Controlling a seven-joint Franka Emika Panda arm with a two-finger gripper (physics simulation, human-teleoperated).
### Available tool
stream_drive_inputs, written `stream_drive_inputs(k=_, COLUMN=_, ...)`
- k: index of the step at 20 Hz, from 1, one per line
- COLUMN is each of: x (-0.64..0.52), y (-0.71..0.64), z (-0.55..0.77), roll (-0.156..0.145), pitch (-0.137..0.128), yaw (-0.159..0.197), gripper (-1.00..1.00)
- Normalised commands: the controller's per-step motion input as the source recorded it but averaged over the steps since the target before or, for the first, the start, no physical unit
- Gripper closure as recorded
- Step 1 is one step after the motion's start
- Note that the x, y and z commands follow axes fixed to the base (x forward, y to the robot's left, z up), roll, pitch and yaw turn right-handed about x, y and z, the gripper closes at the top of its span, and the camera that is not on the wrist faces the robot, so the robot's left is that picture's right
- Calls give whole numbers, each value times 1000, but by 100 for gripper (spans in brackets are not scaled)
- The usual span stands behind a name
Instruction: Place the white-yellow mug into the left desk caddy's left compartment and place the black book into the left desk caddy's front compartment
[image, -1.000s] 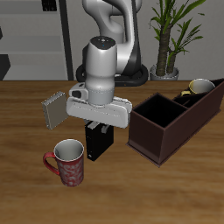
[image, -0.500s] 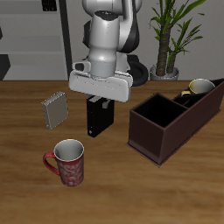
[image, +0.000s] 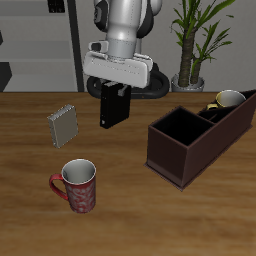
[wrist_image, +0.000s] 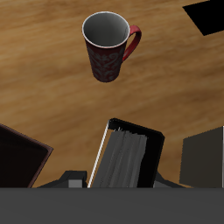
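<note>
My gripper (image: 115, 88) is shut on the black book (image: 113, 106) and holds it upright, well above the table, behind the red mug. In the wrist view the book (wrist_image: 127, 157) shows between the jaws with its pale page edge toward the camera. The left desk caddy (image: 195, 135) is a dark maroon box at the table's side; its large front section is empty. The white-yellow mug (image: 228, 101) stands inside a farther section of the caddy, only its rim and yellow handle showing.
A red patterned mug (image: 78, 186) stands near the table's front edge, also in the wrist view (wrist_image: 108, 44). A grey ribbed notebook (image: 64, 125) leans upright on the table. A potted plant (image: 195, 40) stands behind the caddy.
The gripper has risen with the black book, lifting it clear off the table and moving back toward the robot's base. The mugs, notebook and caddy have not moved.
</note>
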Motion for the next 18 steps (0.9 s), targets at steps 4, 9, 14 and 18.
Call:
stream_drive_inputs(k=4, x=-477, y=298, z=108, roll=35, pitch=-41, yaw=-40, gripper=100)
stream_drive_inputs(k=9, x=-615, y=312, z=30, roll=25, pitch=-61, yaw=-51, gripper=100)
stream_drive_inputs(k=14, x=-317, y=301, z=-47, roll=38, pitch=-26, yaw=-33, gripper=100)
stream_drive_inputs(k=18, x=-470, y=421, z=-20, roll=65, pitch=-51, yaw=-10, gripper=100)
